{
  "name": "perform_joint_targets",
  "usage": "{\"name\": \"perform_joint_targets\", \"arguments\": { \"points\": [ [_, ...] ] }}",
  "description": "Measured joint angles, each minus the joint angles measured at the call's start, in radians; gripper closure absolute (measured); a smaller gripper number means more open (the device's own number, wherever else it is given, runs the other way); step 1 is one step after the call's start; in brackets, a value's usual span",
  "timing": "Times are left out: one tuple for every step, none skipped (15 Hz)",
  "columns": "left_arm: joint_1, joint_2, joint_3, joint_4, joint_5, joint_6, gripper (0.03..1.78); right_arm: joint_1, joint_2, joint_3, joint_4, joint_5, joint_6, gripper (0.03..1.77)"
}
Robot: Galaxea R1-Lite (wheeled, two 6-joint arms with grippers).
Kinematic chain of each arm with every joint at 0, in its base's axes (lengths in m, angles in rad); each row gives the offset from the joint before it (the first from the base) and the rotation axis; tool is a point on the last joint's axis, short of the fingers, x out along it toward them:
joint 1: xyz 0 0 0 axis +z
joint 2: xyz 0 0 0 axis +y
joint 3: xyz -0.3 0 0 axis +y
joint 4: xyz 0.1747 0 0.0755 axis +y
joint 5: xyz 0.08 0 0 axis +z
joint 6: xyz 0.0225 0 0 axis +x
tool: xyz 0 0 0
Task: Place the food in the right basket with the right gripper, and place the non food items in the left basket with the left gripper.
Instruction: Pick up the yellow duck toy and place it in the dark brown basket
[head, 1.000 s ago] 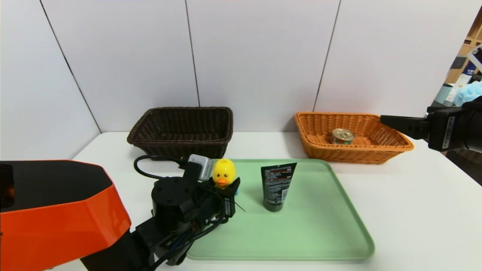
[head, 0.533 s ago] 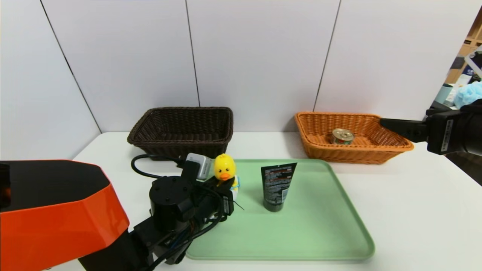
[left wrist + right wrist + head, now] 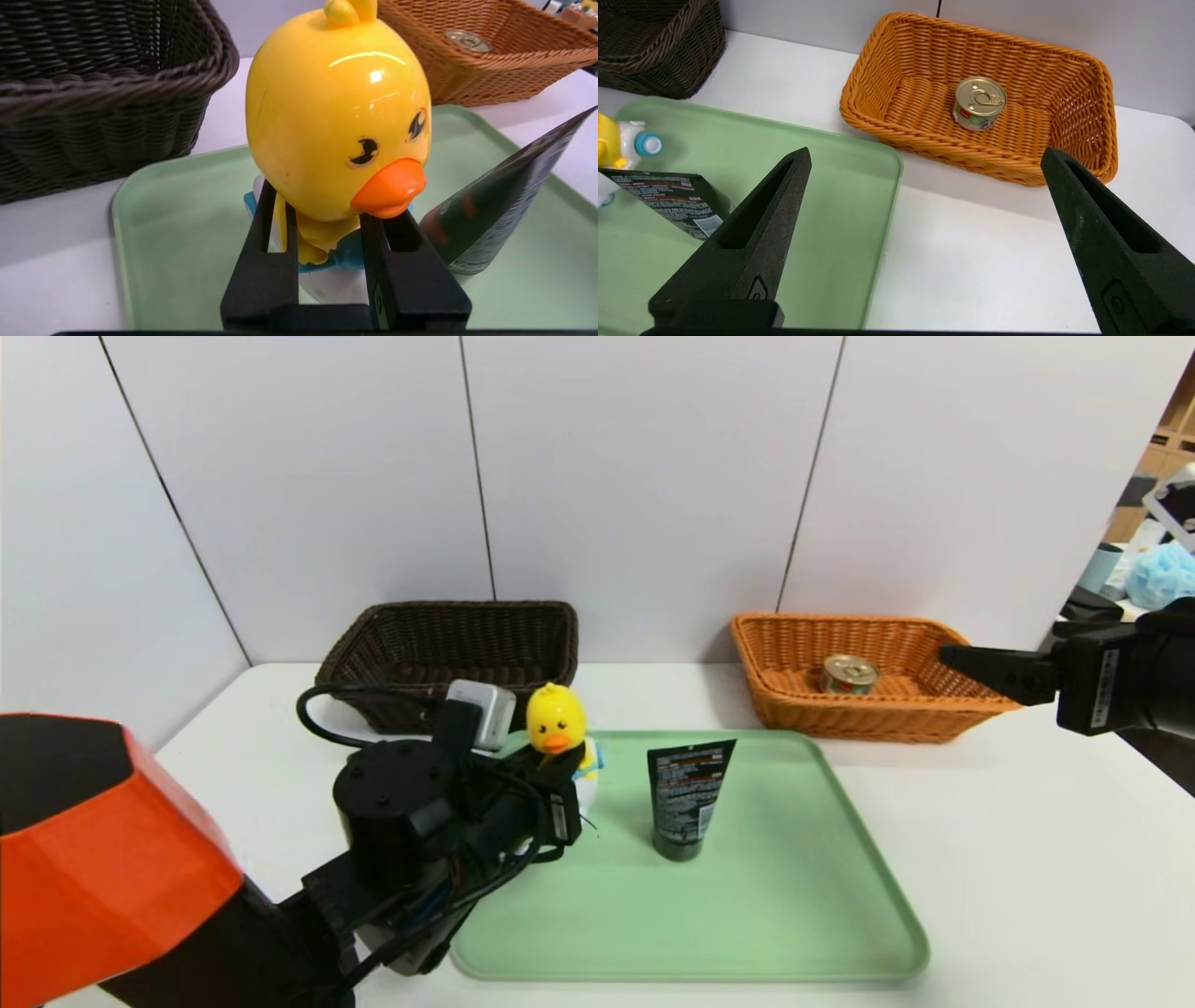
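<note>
Pinched at its narrow neck by the left gripper (image 3: 329,242) above the green tray (image 3: 177,205), the glossy yellow toy duck (image 3: 327,121) looks stiff, light and slippery, its big round head likely keeping that under-chin hold from sliding free, while the right gripper (image 3: 927,154) idles, spread, near the orange wicker basket (image 3: 999,168).

right arm (image 3: 1148,663) cropped by frame edge, duck's neck (image 3: 327,228) partly hidden behind fingers (image 3: 275,252)

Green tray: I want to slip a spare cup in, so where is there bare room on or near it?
The tray is bare in front of and to the right of the tube. The table right of the tray is bare too. It is crowded at the tray's left, where the left gripper grips the duck.
</note>
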Motion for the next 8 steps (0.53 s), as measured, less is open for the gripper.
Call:
{"name": "perform_joint_targets", "arguments": {
  "points": [
    [-0.001, -0.034, -0.023, 0.044, 0.000, -0.001, 1.41, 0.001, -0.001, 0.003, 0.000, 0.000, 0.000, 0.10],
    [0.000, -0.064, -0.048, 0.083, -0.001, -0.001, 1.41, 0.000, -0.001, 0.005, 0.000, 0.000, 0.000, 0.10],
    [0.001, -0.091, -0.073, 0.123, 0.000, -0.001, 1.41, 0.000, -0.002, 0.006, 0.000, 0.000, 0.000, 0.10],
    [0.005, -0.116, -0.100, 0.163, 0.000, -0.001, 1.41, 0.000, -0.003, 0.006, 0.000, 0.000, 0.000, 0.10],
    [0.013, -0.141, -0.134, 0.205, 0.000, -0.001, 1.41, 0.000, -0.005, 0.007, 0.000, 0.000, 0.000, 0.10],
    [0.033, -0.169, -0.177, 0.261, -0.002, -0.001, 1.41, 0.000, -0.007, 0.008, 0.000, 0.000, 0.000, 0.10],
    [0.057, -0.187, -0.214, 0.317, -0.003, -0.001, 1.41, 0.000, -0.008, 0.009, 0.001, -0.001, 0.000, 0.10],
    [0.096, -0.204, -0.251, 0.384, -0.006, -0.001, 1.41, 0.000, -0.009, 0.009, 0.001, -0.003, 0.000, 0.10]
  ]
}}
